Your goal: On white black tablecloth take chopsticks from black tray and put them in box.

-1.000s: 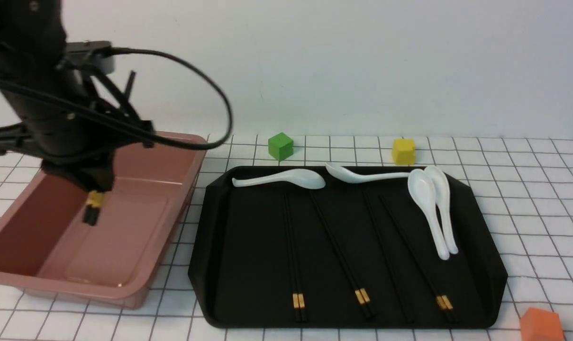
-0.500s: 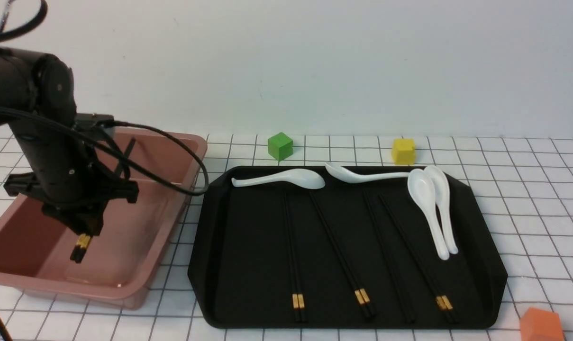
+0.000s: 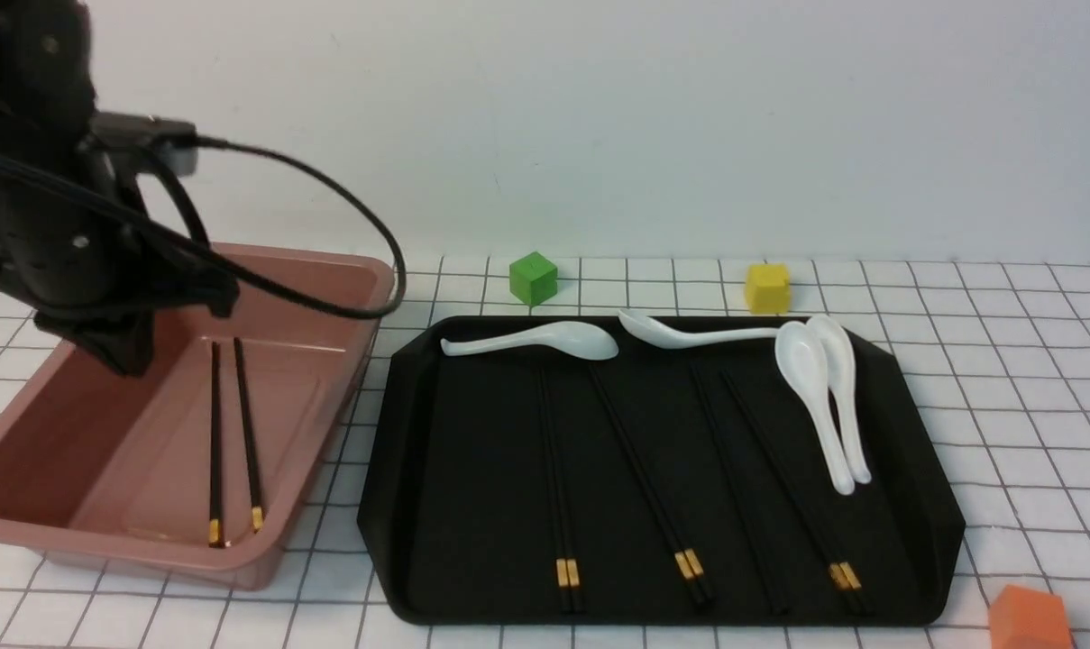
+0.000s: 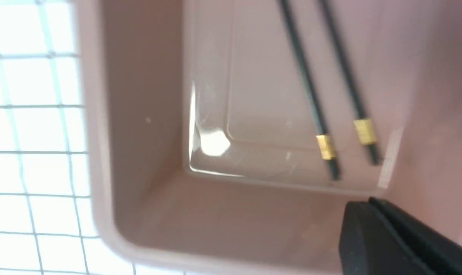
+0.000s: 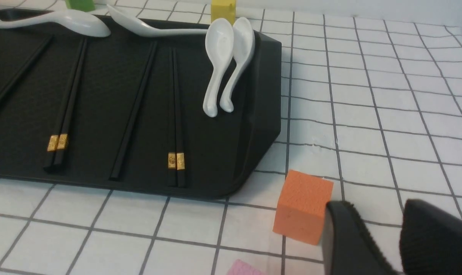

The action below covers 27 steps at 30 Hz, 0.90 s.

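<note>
Left pincer point(image 4: 368, 214) together, empty, over the box point(image 3: 103, 541); right pincer point(image 5: 385, 229) apart. One thin, flat chopstick point(image 3: 558, 469) of a tray point(image 3: 946, 518) pair could be missed.

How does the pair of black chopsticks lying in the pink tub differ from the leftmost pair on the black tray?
The black chopstick pair lies on the floor of the deep dusty-pink plastic tub; the leftmost black pair lies on the flat matte black tray. The tub pair's sticks are apart, with a clear gap; the tray pair's sticks lie close together, side by side. Both have gold bands near their nearer ends.
</note>
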Tool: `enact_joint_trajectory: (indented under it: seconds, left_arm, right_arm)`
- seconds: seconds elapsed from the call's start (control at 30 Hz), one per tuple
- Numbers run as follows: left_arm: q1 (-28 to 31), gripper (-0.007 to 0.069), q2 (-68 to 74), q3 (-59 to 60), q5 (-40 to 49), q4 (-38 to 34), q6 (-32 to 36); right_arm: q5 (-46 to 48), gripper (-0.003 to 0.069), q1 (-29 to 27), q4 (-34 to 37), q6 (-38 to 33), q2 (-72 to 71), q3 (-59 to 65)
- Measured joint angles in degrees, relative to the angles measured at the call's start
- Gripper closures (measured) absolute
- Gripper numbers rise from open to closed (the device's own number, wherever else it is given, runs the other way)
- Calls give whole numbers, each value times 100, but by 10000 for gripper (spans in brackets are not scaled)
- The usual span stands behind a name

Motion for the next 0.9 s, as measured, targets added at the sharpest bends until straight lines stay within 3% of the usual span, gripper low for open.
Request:
enact_joint_trajectory:
  seconds: [0.2,0.37,0.47,0.6,0.9]
  left_arm:
    - [0,637,-2010,801,-376,-653,-7]
    - [0,637,-3785,2414,-1883,-1207,-7]
    - [0,637,-5520,4287,-3558,-2004,-7]
    - [0,637,-7029,5807,-4774,-2701,97]
    - [0,637,-8000,6416,-5108,-2827,465]
  right_arm:
    - [0,420,0,0,0,0,0]
    - [0,420,0,0,0,0,0]
    - [0,420,0,0,0,0,0]
    - [0,420,0,0,0,0,0]
    - [0,420,0,0,0,0,0]
